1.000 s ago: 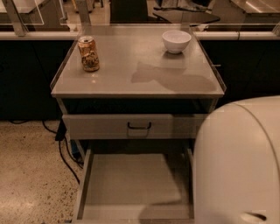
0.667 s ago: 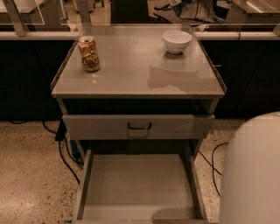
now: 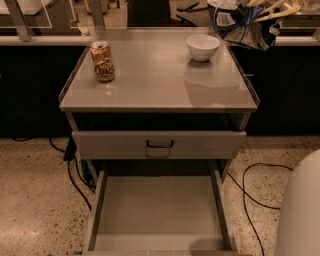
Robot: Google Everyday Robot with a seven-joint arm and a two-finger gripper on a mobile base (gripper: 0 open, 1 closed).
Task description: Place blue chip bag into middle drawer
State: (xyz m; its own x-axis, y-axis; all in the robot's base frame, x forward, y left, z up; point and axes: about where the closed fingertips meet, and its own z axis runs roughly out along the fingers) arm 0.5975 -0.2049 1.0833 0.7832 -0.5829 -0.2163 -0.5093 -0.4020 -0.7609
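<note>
One desk (image 3: 150, 87): grey top carrying a bowl and a can; the carry is best routed out past its near edge, not dragged across the top.
Middle drawer (image 3: 157, 210): pulled wide open at the bottom, with a bare flat floor and low side walls. It looks roomy enough that a release over its centre should land well inside.
Upper drawer (image 3: 215, 145): shut, with a black handle (image 3: 160, 144) on its front, sitting above the back of the middle drawer. The descent likely needs to come down forward of this front to avoid snagging.
Bag (image 3: 247, 32): aloft at the top right, beyond the desk's far right corner and well apart from the middle drawer; not yet placed.
End effector (image 3: 270, 10): at the top right edge, pale fingers (image 3: 287, 7) closed on the bag's upper part. It should open only when low over the drawer floor, since light foil may drift if dropped from height.
Bowl (image 3: 203, 46): white, left of and below the bag; the nearest thing to knock.
Can (image 3: 102, 61): tan, far left, out of the path.
Bag's look: crumpled foil, dark blue and black with white patches, hanging creased; probably light and springy.
</note>
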